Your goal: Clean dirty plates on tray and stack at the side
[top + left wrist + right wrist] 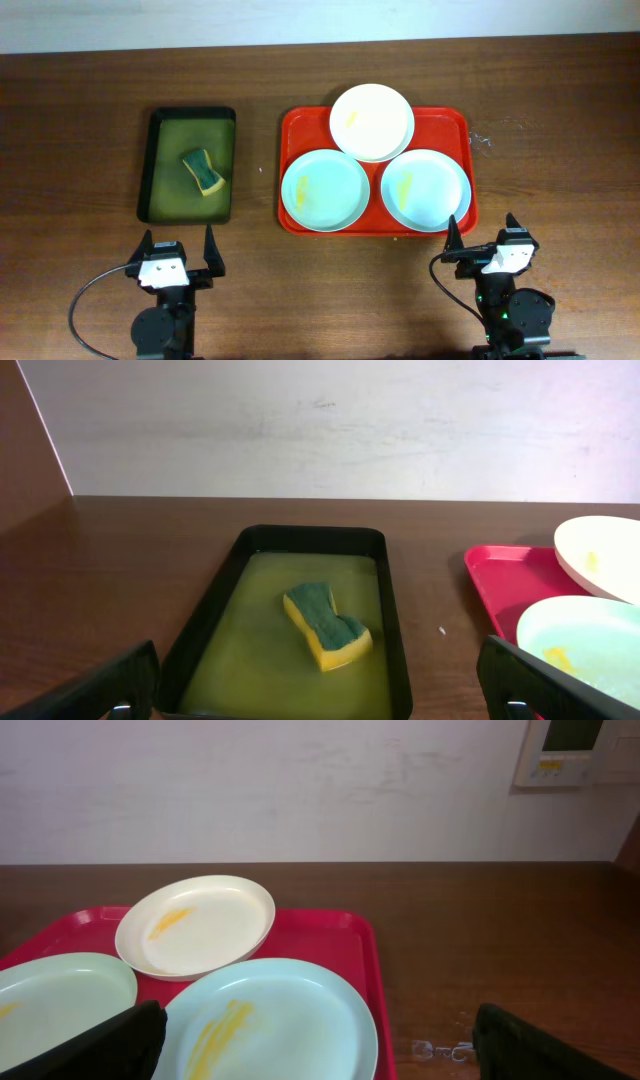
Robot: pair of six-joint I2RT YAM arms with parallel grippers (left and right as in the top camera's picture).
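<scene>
A red tray [456, 124] holds three plates. The white plate [372, 121] sits at the back, resting partly on the tray's back rim, and has a yellow smear. The left blue plate [325, 189] and the right blue plate [425, 188] each carry yellow smears. The right wrist view shows the white plate [195, 925], the right blue plate [270, 1020], the left blue plate [60, 995] and the tray [335, 945]. My left gripper [180, 247] is open and empty below the dark tray. My right gripper [483, 232] is open and empty just below the red tray's right corner.
A dark green-black tray [190, 165] with yellowish liquid stands left of the red tray. A yellow-and-green sponge [202, 171] lies in it, also seen in the left wrist view [327, 625]. A small metal bit [440, 1048] lies on the table right of the red tray.
</scene>
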